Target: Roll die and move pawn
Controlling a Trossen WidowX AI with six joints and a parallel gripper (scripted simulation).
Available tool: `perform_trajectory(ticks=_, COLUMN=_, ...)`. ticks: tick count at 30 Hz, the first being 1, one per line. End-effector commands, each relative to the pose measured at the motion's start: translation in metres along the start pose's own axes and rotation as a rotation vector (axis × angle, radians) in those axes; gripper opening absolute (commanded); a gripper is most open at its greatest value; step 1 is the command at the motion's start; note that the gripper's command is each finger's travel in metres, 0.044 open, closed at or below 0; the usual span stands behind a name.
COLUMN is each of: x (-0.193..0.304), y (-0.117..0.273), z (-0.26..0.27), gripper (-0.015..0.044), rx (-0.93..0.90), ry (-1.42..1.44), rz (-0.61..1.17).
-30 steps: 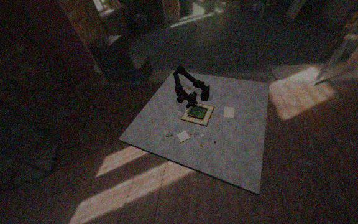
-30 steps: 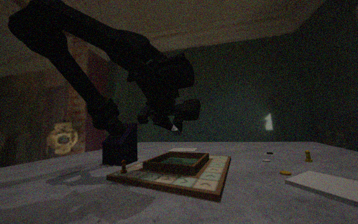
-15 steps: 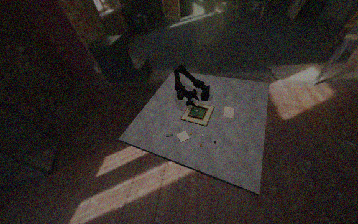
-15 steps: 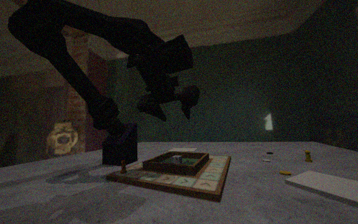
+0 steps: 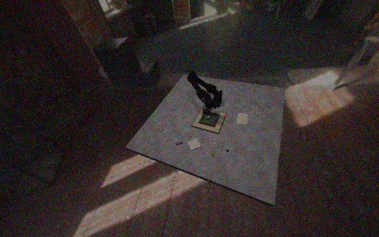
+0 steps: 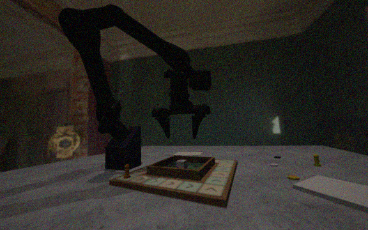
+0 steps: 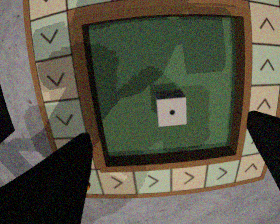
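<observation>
The white die (image 5: 208,116) (image 6: 182,162) (image 7: 172,111) is inside the tray (image 6: 171,174) (image 7: 161,9), on or just above its green floor. Its upper face shows one pip in the wrist view; I cannot tell if it is fully at rest. The board (image 5: 221,125) (image 6: 213,189) (image 7: 266,30) surrounds the tray with arrowed squares. The orange pawn (image 6: 126,172) stands upright near the board's left corner in the exterior view; in the wrist view it is mostly hidden. My gripper (image 5: 208,112) (image 6: 181,137) (image 7: 173,129) is open and empty, above the tray.
A pale slab (image 5: 194,144) (image 6: 340,191) lies apart from the board. A cream card (image 5: 241,118) (image 6: 188,154) lies on another side. A yellow pawn-like piece (image 6: 316,160), a yellow disc (image 6: 293,177), a white disc (image 6: 273,165) and a dark disc (image 6: 277,157) are near the slab.
</observation>
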State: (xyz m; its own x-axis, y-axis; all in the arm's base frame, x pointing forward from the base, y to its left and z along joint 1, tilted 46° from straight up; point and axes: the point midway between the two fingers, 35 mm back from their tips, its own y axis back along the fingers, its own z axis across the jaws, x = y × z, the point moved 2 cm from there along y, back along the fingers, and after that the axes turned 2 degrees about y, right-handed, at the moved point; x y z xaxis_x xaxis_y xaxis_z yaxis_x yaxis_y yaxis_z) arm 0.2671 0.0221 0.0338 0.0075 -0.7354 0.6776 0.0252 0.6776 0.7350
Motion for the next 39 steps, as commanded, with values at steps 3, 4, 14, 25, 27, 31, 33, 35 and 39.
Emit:
perform_trajectory(ticks=3, x=0.016, y=0.0, z=0.007, gripper=0.0361, rx=0.002, ry=-0.171, rz=-0.008)
perform_trajectory(ticks=4, x=0.025, y=0.0, z=0.012, gripper=0.0335, rx=0.005, ry=-0.288, rz=-0.006)
perform_trajectory(ticks=14, x=0.098, y=-0.013, z=0.08, gripper=0.02, rx=0.051, ry=-1.469, rz=0.008)
perform_trajectory(ticks=25, x=0.114, y=-0.024, z=0.114, gripper=0.02, rx=0.086, ry=-1.995, rz=0.01)
perform_trajectory(ticks=27, x=0.114, y=-0.024, z=0.114, gripper=0.02, rx=0.086, ry=-1.995, rz=0.01)
perform_trajectory(ticks=31, x=0.113, y=-0.024, z=0.114, gripper=0.02, rx=0.086, ry=-1.995, rz=0.01)
perform_trajectory(ticks=33, x=0.112, y=-0.024, z=0.113, gripper=0.02, rx=0.086, ry=-1.995, rz=0.01)
perform_trajectory(ticks=35, x=0.112, y=-0.024, z=0.113, gripper=0.02, rx=0.086, ry=-1.995, rz=0.01)
perform_trajectory(ticks=39, x=0.112, y=-0.025, z=0.113, gripper=0.02, rx=0.086, ry=-1.995, rz=0.01)
